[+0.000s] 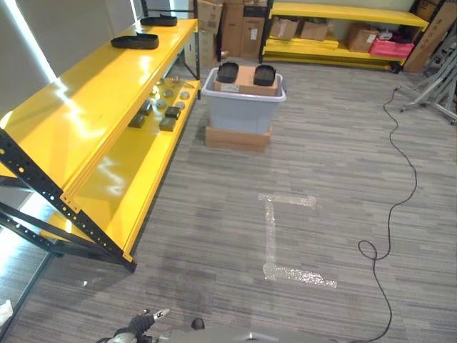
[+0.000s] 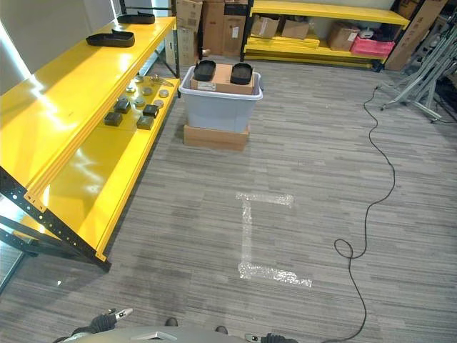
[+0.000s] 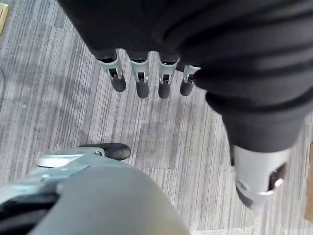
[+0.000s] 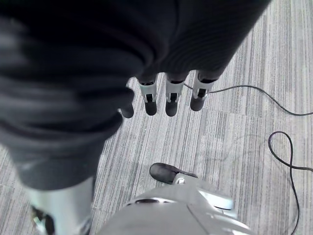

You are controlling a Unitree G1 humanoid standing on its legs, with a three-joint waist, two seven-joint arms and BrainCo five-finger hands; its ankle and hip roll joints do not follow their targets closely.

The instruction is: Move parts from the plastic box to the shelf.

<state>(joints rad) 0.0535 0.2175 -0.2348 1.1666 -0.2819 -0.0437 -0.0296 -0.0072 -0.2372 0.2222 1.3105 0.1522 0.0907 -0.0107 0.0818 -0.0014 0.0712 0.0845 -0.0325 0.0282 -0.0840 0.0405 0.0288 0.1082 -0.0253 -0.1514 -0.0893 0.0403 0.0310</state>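
The grey plastic box (image 1: 240,114) stands on the floor ahead of me, capped by a cardboard sheet (image 1: 247,81) with two black parts (image 1: 228,71) on it. To its left runs the long yellow shelf (image 1: 86,100). Several small dark parts (image 1: 168,118) lie on its lower board, and two black parts (image 1: 135,41) rest on its top board. My left hand (image 3: 142,84) hangs over the carpet with straight fingers and holds nothing. My right hand (image 4: 171,102) hangs the same way, open with nothing in it.
A flat cardboard box (image 1: 237,137) lies under the plastic box. Tape marks (image 1: 275,236) cross the carpet between me and the box. A second yellow shelf (image 1: 343,14) with cartons lines the back wall. Metal stand legs (image 1: 432,93) are at the far right.
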